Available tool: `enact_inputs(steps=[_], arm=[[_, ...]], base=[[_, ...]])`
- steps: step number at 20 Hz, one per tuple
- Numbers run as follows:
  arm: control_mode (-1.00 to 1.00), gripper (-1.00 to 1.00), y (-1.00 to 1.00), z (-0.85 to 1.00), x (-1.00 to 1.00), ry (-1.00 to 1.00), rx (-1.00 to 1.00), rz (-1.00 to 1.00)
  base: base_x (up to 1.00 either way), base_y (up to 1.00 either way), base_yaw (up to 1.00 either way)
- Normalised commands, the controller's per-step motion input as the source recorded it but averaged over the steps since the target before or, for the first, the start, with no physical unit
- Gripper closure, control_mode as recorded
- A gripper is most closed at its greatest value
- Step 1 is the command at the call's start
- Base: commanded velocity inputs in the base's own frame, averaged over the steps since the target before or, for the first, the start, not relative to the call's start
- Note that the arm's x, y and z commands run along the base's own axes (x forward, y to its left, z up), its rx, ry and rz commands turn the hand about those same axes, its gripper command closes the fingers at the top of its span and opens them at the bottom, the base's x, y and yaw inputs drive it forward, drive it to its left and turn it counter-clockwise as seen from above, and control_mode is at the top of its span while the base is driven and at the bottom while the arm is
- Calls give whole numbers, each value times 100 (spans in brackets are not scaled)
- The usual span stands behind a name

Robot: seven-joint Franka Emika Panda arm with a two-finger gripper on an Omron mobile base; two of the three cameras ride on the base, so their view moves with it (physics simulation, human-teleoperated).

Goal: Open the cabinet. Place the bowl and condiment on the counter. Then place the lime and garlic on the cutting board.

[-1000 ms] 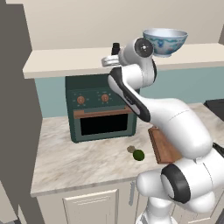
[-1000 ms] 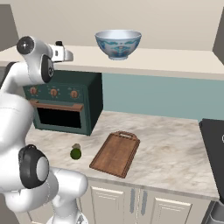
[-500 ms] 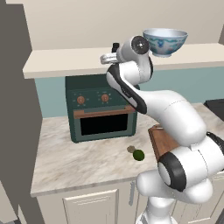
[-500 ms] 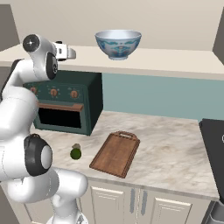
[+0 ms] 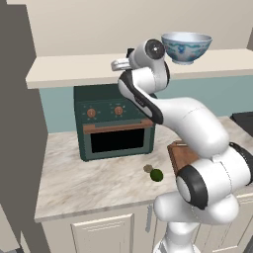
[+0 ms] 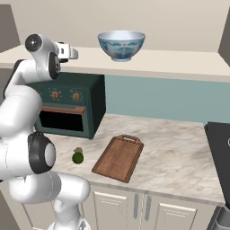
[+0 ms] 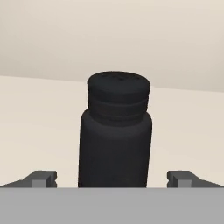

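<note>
Condiment dead ahead on the cabinet shelf, upright between wide-open jaws, untouched. Could topple if nudged off-centre before closing.

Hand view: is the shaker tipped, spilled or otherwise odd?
Nothing stands out. The shaker stands upright on the shelf, centred between the open gripper's fingertips, which are apart from it on both sides.
</note>
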Motion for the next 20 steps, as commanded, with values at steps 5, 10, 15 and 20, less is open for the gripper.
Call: enact_inputs(steps=[5,10,15,20], arm=[[-100,-100,0,0,5,0,0,0],[-100,100,0,0,4,0,0,0],[-100,100,0,0,5,0,0,0],[-100,100,0,0,0,0,0,0]], base=[[0,0,0],[0,0,0],[0,0,0],[0,0,0]])
